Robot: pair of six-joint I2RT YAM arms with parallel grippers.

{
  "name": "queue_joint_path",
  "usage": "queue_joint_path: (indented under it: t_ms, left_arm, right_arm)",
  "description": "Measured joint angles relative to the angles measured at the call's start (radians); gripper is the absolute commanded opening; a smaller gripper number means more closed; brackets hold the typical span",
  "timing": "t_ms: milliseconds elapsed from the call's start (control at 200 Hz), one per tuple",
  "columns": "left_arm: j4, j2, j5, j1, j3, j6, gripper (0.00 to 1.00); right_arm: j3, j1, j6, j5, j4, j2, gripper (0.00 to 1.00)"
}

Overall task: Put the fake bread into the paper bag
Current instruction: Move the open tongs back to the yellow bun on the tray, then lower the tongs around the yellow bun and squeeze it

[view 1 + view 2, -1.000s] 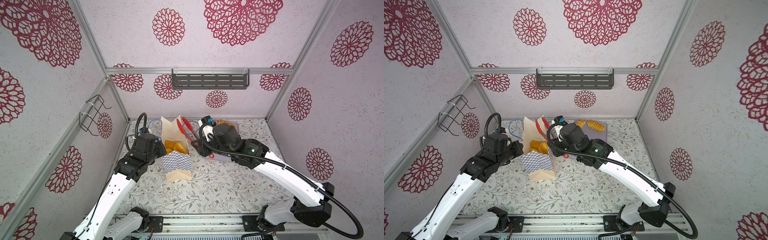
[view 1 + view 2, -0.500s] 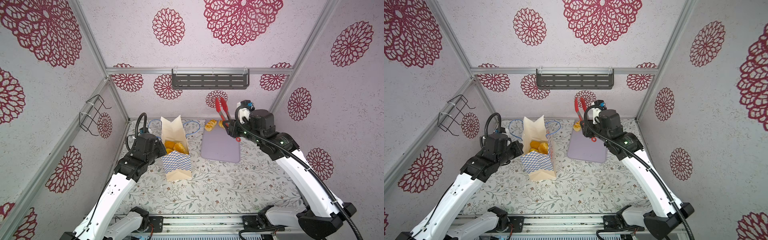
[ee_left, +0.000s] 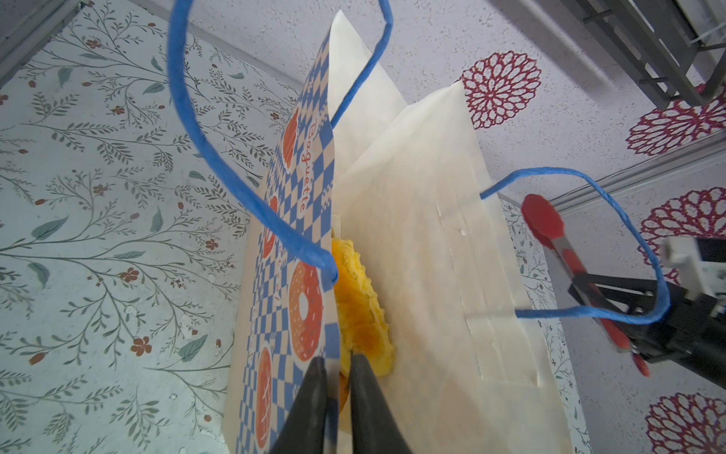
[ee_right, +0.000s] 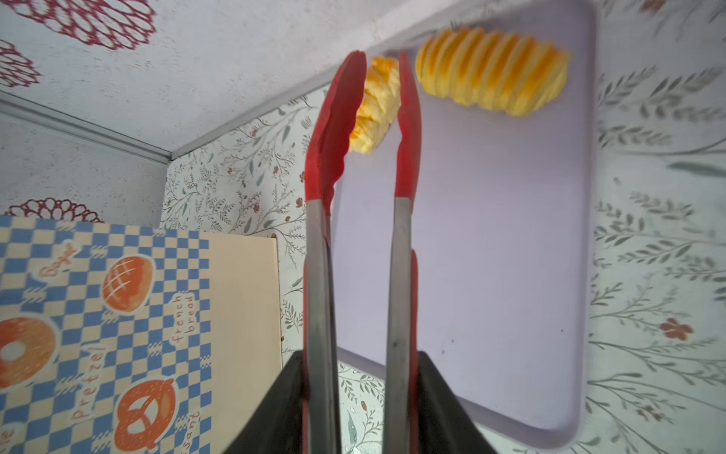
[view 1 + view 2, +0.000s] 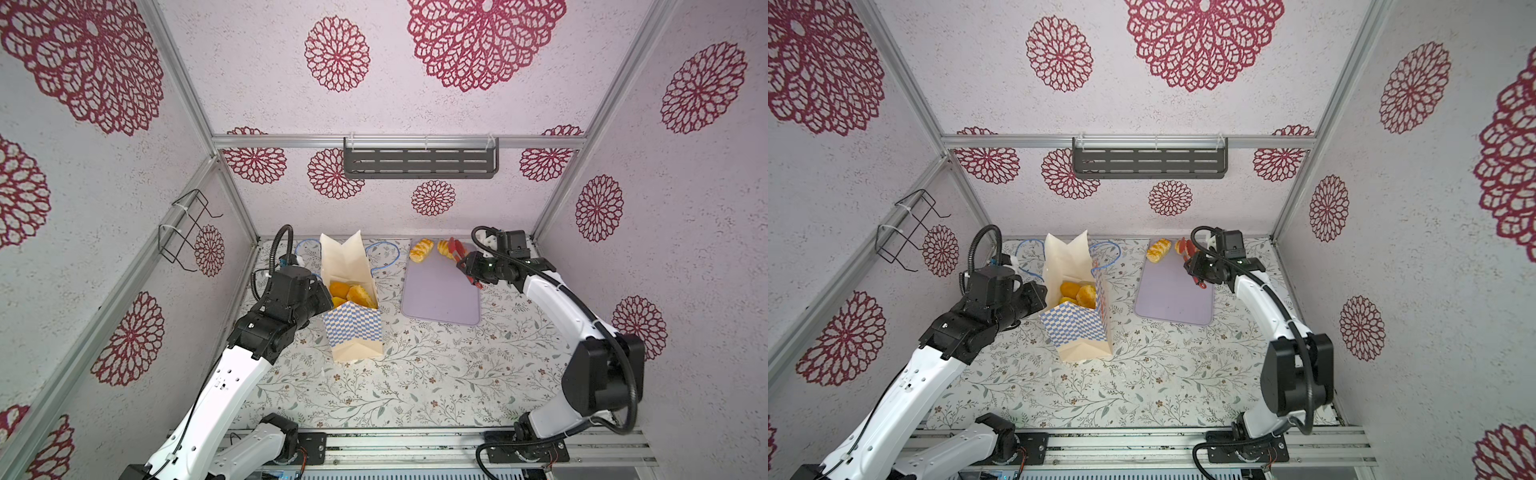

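Taking the back wall as twelve o'clock in both top views, the paper bag (image 5: 353, 328) stands upright on the worktop (image 5: 415, 374), at about nine o'clock from the lilac tray (image 5: 440, 299) and a little apart from it. Bread (image 5: 351, 293) already lies inside the bag; we can count at least two golden pieces through its open mouth. Two pieces are left, both at the tray's twelve o'clock end: a small pastry towards eleven and a ridged loaf beside it. We judge the job well along, with these two to carry over. The right claw (image 4: 359, 361) is clamped on the handles of the red tongs (image 4: 406, 129), whose tips stand apart on either side of the small pastry, not closed on it. The left claw (image 3: 338, 363) sits at the bag's nine o'clock wall, its fingers (image 3: 310, 405) narrowly apart astride the paper's edge. We cannot tell whether they pinch it.
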Motion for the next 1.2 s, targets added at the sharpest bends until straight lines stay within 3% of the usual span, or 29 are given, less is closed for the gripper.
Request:
queue_joint_path:
  t_ms: [445, 1201]
  left_arm:
    - [0.0, -0.008, 0.0, 0.0, 0.0, 0.001, 0.17]
    - [-0.001, -0.029, -0.004, 0.0, 0.0, 0.001, 0.17]
  right_arm:
    - [0.076, 0.002, 0.14, -0.163, 0.168, 0.272, 0.48]
    - [0.15, 0.043, 0.188, -0.18, 0.211, 0.373, 0.56]
